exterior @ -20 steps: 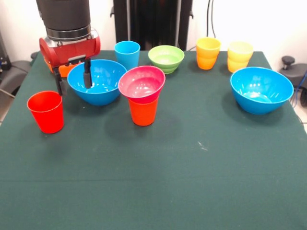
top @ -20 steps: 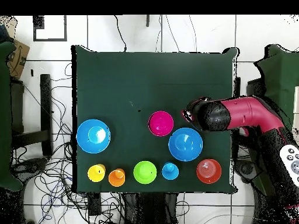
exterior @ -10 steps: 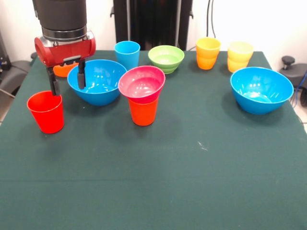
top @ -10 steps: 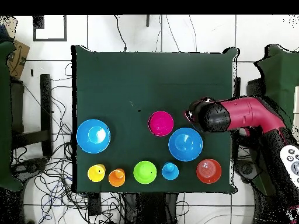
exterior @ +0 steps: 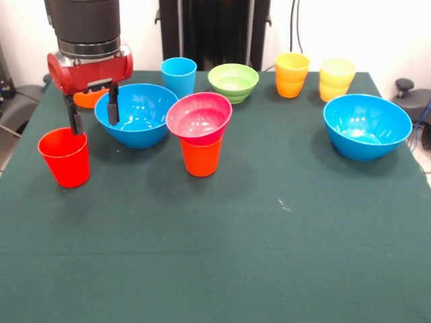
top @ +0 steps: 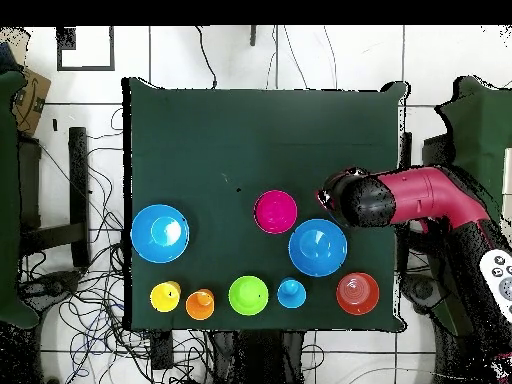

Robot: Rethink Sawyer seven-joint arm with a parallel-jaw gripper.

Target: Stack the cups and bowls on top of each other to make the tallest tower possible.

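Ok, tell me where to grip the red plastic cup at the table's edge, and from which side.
Grip the red plastic cup by its rim wall, coming straight down from above. It stands upright, mouth open, apart from the big blue plastic bowl, and the open tool hangs just above its far rim.

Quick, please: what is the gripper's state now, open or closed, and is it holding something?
Gripper: open, holding nothing; one finger hangs by the red cup's rim, the other before the blue bowl.
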